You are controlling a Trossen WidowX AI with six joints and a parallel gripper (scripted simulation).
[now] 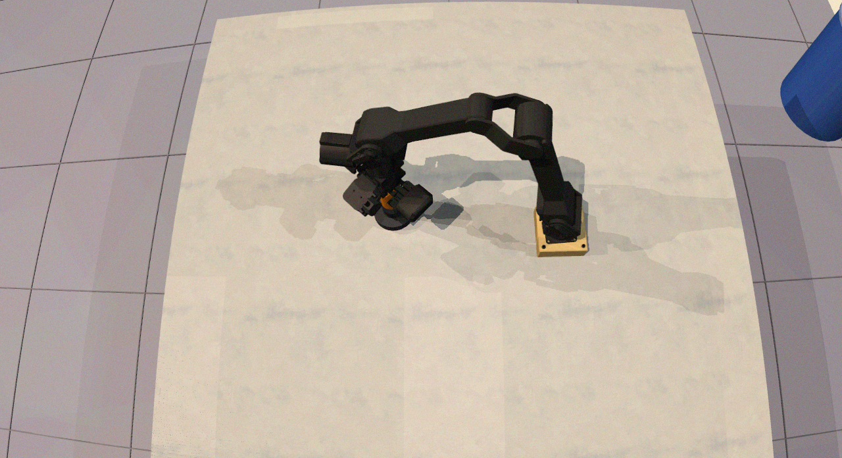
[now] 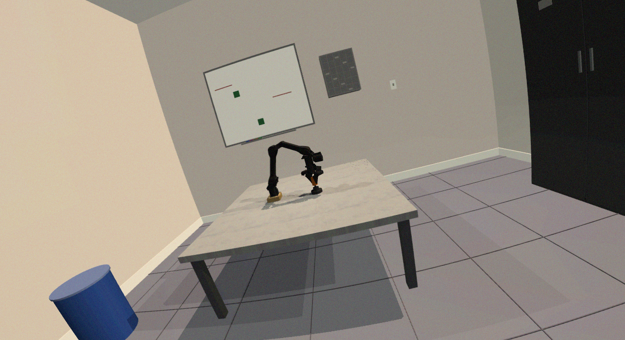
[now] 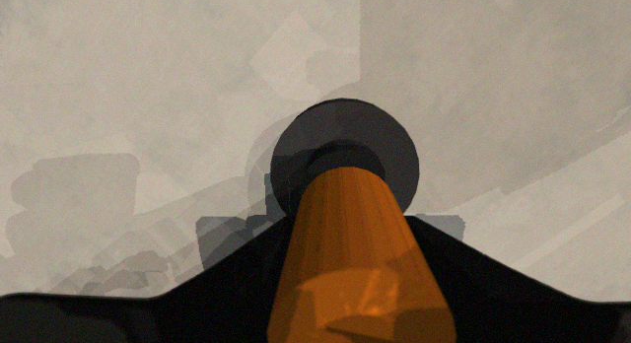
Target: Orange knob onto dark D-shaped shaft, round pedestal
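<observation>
The orange knob (image 1: 387, 201) (image 2: 313, 180) (image 3: 347, 235) is a long ribbed cylinder. My gripper (image 1: 388, 199) (image 2: 313, 179) (image 3: 348, 227) is shut on it, with one dark finger on each side. The dark round pedestal (image 1: 391, 222) (image 2: 316, 191) (image 3: 345, 118) stands on the table directly below the knob. In the wrist view the knob's lower end overlaps the raised middle of the pedestal. A dark part of the pedestal still shows under the knob in the exterior view. The shaft, its flat side and the knob's hole are hidden, so I cannot tell how they line up.
The arm's base stands on a yellow block (image 1: 562, 249) (image 2: 274, 198) on the pale table (image 1: 447, 361) (image 2: 305, 224). The arm arches over from the base to the pedestal. A blue bin (image 1: 815, 84) (image 2: 93, 305) stands on the floor, off the table.
</observation>
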